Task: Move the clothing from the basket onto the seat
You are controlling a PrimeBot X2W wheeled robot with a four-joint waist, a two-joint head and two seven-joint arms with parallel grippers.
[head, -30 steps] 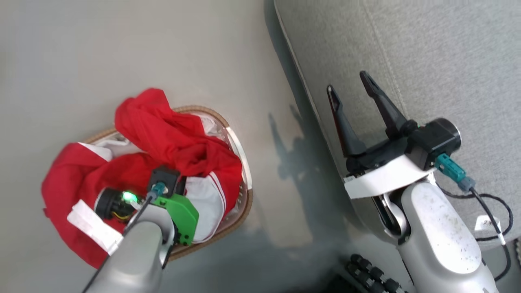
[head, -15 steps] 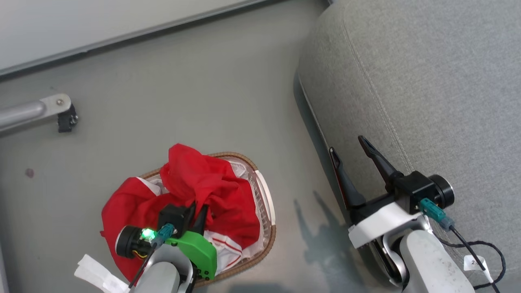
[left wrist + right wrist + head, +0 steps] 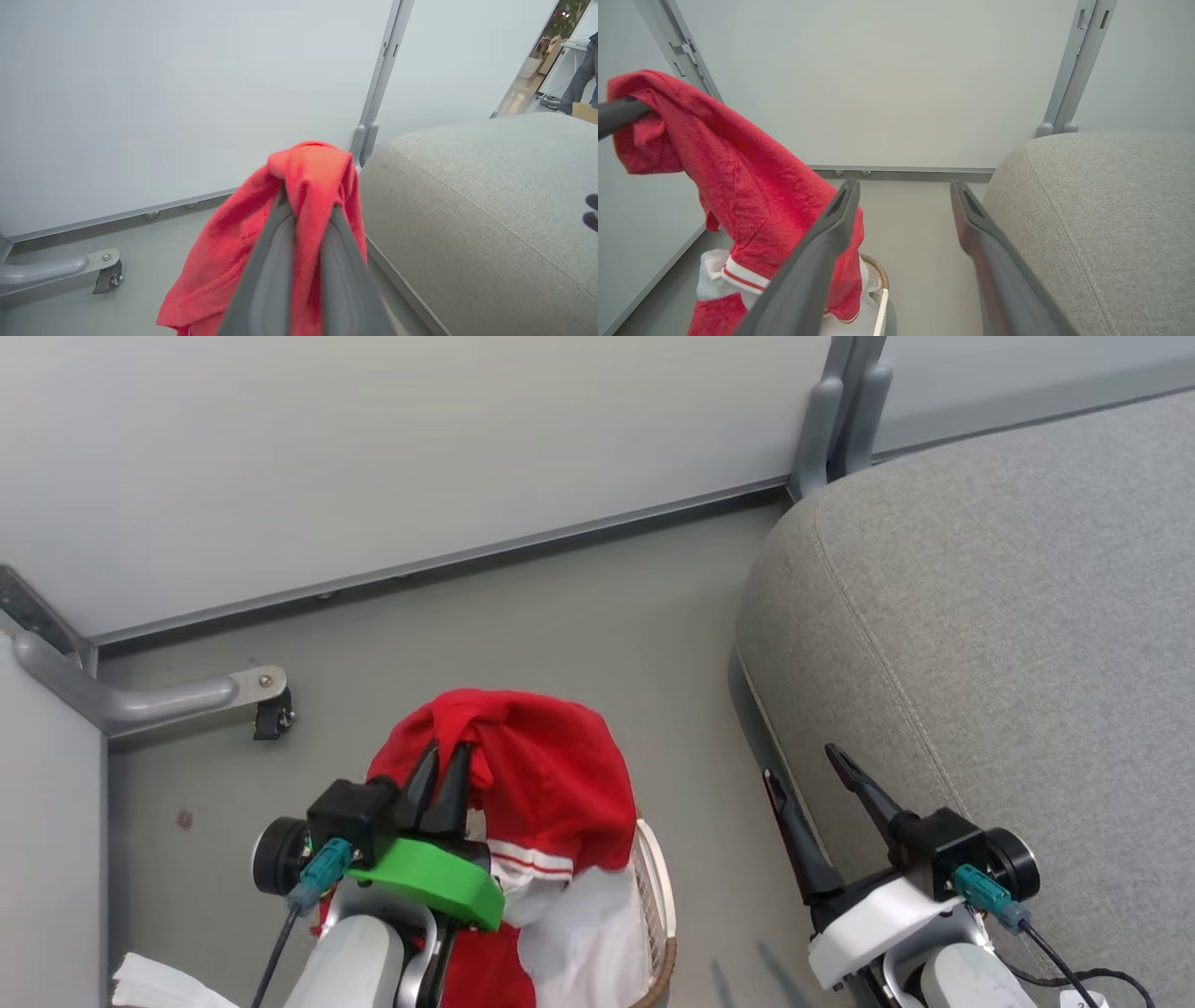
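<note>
Clamping shut on the clothing (image 3: 551,784), the left fingers (image 3: 453,789) hold it hanging above the basket (image 3: 658,887); the right fingers (image 3: 801,849) gape wide, empty. Best lift until it hangs clear, then swing across onto the seat (image 3: 980,616) beyond

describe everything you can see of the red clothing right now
The clothing is bright red soft fabric, crinkled, with a white band carrying thin red stripes low down. The left end effector is shut on a bunched fold at its top, and the fabric drapes over its tips and hangs in loose folds. Its lower part reaches down into the basket, which stands on the floor beside the seat. It does not touch the seat.
</note>
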